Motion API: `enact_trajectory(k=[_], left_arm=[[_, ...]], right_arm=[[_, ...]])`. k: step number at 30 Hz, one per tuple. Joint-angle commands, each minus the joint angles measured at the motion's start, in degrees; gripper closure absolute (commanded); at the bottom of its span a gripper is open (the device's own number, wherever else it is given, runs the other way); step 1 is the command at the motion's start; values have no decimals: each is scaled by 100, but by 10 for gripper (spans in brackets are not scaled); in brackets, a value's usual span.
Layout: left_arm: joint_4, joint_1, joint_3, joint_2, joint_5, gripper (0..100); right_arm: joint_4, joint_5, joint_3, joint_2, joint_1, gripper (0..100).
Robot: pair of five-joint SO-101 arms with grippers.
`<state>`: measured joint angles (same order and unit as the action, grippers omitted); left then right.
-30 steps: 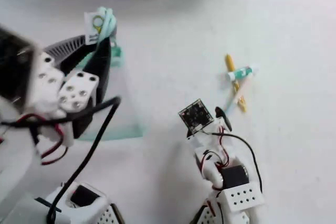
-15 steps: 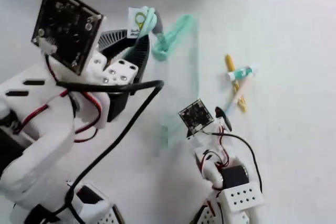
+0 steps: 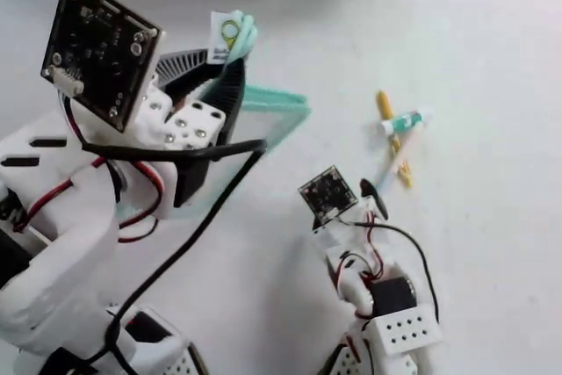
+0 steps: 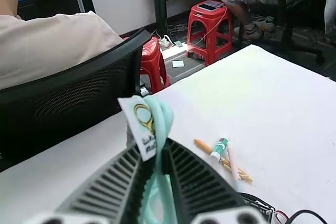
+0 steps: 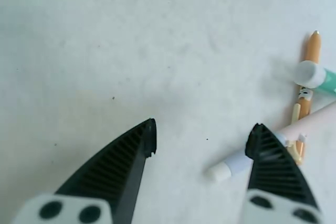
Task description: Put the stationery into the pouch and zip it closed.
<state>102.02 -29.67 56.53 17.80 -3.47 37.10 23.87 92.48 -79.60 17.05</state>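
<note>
**Left gripper pinches the pouch; stationery lies loose on the table**

High view: The left gripper (image 3: 230,52), on the big white arm at the left side, is clamped on one end of the clear plastic pouch with a teal-green edge (image 3: 279,104). It grips just below the pouch's white paper tag with a yellow-green ring (image 3: 224,34). The pouch hangs from that grip, and its teal edge slants out toward the middle of the white table (image 3: 492,50). Whether its lower part touches the tabletop cannot be told. Well apart from it lie the orange pencil (image 3: 385,104), the teal tube with a white cap (image 3: 404,121) resting across the pencil, and the pale pink pen (image 3: 392,162). The right gripper (image 3: 369,194) sits low, just beside the near end of the pen.

Left wrist view: The left gripper's (image 4: 157,145) black ribbed fingers (image 4: 110,188) meet tightly around the bunched teal pouch (image 4: 160,111), with the tag (image 4: 137,128) sticking up beside it. Farther off on the table lie the pencil (image 4: 202,144), tube (image 4: 219,148) and pen (image 4: 232,161), all touching.

Right wrist view: The right gripper (image 5: 204,128) has its black ribbed fingers (image 5: 123,169) spread wide over the table, with only the pen's white end showing in the gap between them. The white end of the pen (image 5: 228,165) lies just beside one finger, which hides part of the barrel. Beyond it are the pencil (image 5: 311,56) and the tube (image 5: 323,77).
</note>
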Motion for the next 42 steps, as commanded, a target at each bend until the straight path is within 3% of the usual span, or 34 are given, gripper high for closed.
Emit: enact_trajectory(k=[1,12,21,42], left_arm=[[18,-48,35,13,-167,976],[-97,-92,88,-22,-229,976],[-492,-66,70,-242,-484,976],[-457,-84,35,-374,-475,976]], right_arm=[[-127,44,-35,-75,-13,719],[-127,44,-53,-75,-48,719],[-497,-9,-193,-84,-1209,719],[-497,-9,-193,-84,-1218,719]])
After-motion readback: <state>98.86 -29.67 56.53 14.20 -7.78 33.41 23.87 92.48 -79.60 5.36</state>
